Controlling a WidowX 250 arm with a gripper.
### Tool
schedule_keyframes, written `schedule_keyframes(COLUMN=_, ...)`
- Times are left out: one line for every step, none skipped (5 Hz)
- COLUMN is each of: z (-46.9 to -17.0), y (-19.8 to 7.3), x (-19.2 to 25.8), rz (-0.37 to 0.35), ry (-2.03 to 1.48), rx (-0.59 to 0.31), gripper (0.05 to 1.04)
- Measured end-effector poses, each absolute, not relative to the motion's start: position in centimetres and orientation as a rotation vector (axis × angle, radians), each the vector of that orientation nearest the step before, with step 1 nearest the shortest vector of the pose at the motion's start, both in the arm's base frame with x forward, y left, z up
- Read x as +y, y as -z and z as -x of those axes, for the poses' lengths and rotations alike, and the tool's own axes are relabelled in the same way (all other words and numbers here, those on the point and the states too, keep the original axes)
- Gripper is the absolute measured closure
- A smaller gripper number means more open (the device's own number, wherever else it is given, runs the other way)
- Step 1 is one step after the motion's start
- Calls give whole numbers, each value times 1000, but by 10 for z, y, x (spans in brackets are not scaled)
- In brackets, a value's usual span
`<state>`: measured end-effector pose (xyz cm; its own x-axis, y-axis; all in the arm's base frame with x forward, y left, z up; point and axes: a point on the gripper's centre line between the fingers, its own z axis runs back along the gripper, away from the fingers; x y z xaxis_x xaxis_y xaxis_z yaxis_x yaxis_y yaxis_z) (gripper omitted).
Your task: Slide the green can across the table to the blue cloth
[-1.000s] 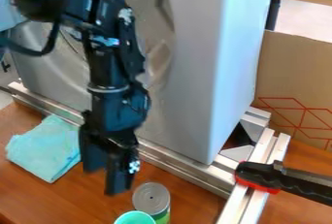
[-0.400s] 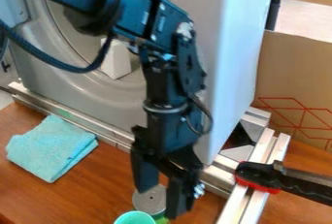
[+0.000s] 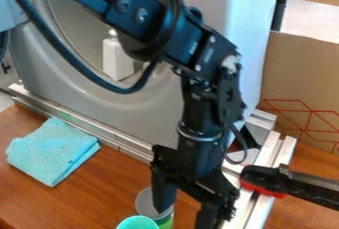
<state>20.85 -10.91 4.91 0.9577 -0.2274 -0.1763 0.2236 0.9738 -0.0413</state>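
In the camera view, the black two-finger tool [image 3: 185, 210] hangs over the lower part of the brown wooden bench [image 3: 99, 193], its fingers spread well apart and holding nothing. Nearest to it is the green cylindrical can with a grey metal top [image 3: 145, 204], toward the picture's left from the tool's midline and partly hidden by the finger on that side; whether they touch I cannot tell. The can stands upright, its long axis roughly in line with the downward-hanging tool. Its top looks closed, so its contents are hidden. Just beside it, nearer the bottom edge, is the round teal cup [image 3: 137, 223], mouth up, cut off by the frame; I cannot tell what it holds. A folded light-blue cloth [image 3: 51, 151] lies well apart, farther left.
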Motion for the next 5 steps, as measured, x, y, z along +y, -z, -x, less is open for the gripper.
schedule_keyframes(z=-220, y=-49, x=-113, rz=-50, ry=183, rx=120, gripper=83)
schedule_keyframes(z=-227, y=-48, x=-117, rz=-49, ry=187, rx=103, gripper=83)
schedule_keyframes(z=-229, y=-43, x=-123, rz=-17, ry=198, rx=94, gripper=83)
schedule_keyframes(z=-222, y=-30, x=-128, rz=32, ry=221, rx=103, gripper=83)
schedule_keyframes(z=-216, y=-23, x=-130, rz=68, ry=243, rx=106, gripper=83)
